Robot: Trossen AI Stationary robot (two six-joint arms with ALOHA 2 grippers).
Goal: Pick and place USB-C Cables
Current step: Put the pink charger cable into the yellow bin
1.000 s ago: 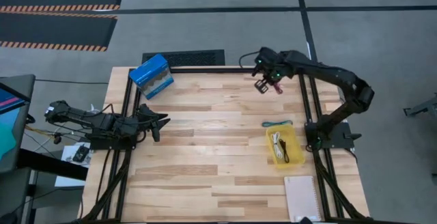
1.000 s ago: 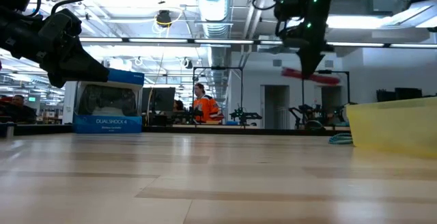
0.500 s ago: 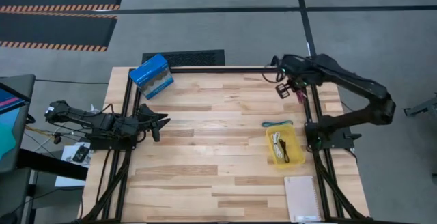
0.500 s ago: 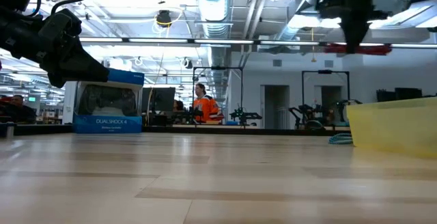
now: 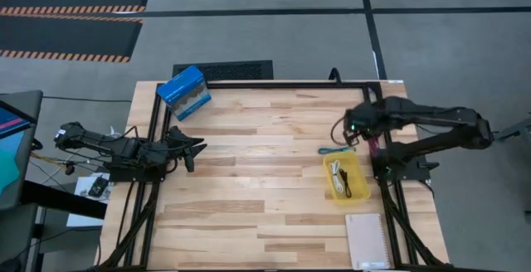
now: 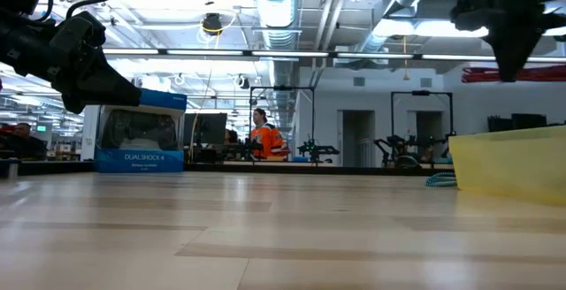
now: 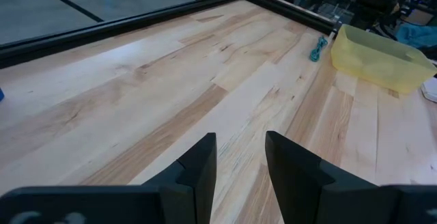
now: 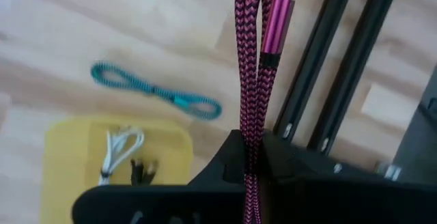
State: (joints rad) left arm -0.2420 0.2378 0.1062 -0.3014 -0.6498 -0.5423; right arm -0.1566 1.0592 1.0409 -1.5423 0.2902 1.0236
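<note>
Right end effector point(image 5: 371, 142) clenched on the pink-and-black cable point(image 8: 254, 60), bundle hanging straight out between its fingers. Over the last second it has swung from the far middle of the table point(image 5: 249, 164), across toward the right edge, and now sits just above the far side of the yellow bin point(image 5: 346, 178). In the right wrist view the bin lies below and to one side of the end effector, with the white cable point(image 8: 117, 152) and the black cable point(image 8: 140, 171) already inside. The teal-blue cable point(image 8: 156, 92) lies on the wood just outside the bin, between it and the end effector. So the carry looks nearly done; a short move over the bin and a release should follow, then the teal one is left. Left end effector point(image 7: 239, 157) parked low at the table's left side, well apart, fingers apart, grasping nothing.
</note>
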